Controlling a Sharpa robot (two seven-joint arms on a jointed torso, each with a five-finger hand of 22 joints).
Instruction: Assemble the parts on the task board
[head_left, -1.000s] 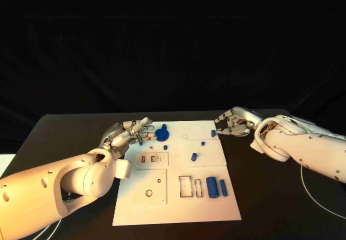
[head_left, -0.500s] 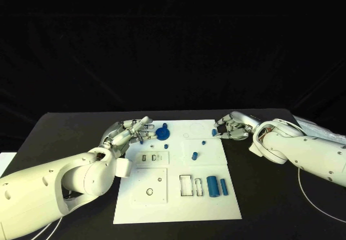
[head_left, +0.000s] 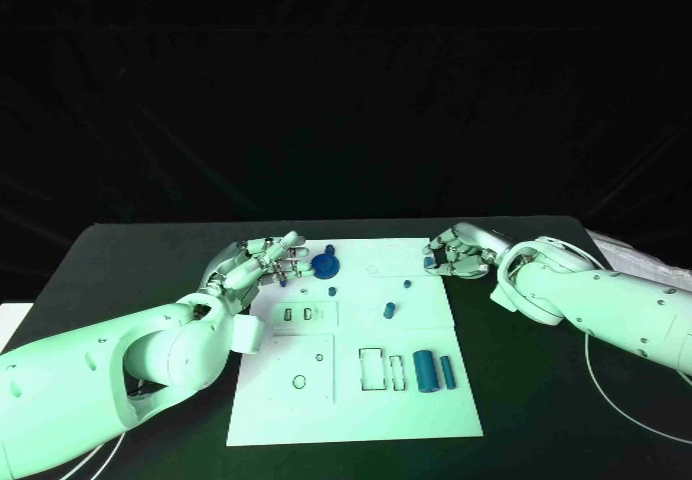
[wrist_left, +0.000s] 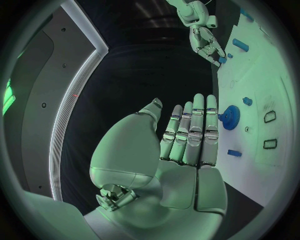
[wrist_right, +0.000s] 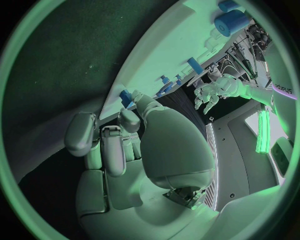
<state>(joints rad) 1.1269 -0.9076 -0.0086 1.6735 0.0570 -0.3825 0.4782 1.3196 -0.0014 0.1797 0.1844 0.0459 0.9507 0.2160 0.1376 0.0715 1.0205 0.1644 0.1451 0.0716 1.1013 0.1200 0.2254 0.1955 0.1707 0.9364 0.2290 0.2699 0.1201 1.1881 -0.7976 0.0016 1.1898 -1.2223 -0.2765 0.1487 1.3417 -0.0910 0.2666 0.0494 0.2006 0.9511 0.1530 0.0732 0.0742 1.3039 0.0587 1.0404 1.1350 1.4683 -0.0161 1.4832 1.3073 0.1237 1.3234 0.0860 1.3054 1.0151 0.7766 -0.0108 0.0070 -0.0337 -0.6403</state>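
The white task board (head_left: 361, 400) lies in the middle of the black table. A blue gear (head_left: 326, 266) stands near the board's far left corner, also seen from the left wrist (wrist_left: 229, 117). My left hand (head_left: 267, 262) hovers just left of it, holding nothing, with straight fingers (wrist_left: 190, 132) side by side. My right hand (head_left: 462, 250) is at the board's far right edge, fingers curled down around a small blue piece (head_left: 428, 261). From the right wrist that piece (wrist_right: 127, 96) sits right at the fingertips (wrist_right: 139, 99); whether they grip it is unclear.
On the board's near right lie a blue cylinder (head_left: 424, 370) and a blue bar (head_left: 447, 373), beside empty slots (head_left: 371, 368). Small blue pegs (head_left: 388, 311) stand mid-board, another (head_left: 332, 292) near the gear. A white cable (head_left: 635, 400) trails on the table's right.
My right hand has moved left and lowered its fingers onto the small blue piece at the board's edge. The left hand has barely moved.
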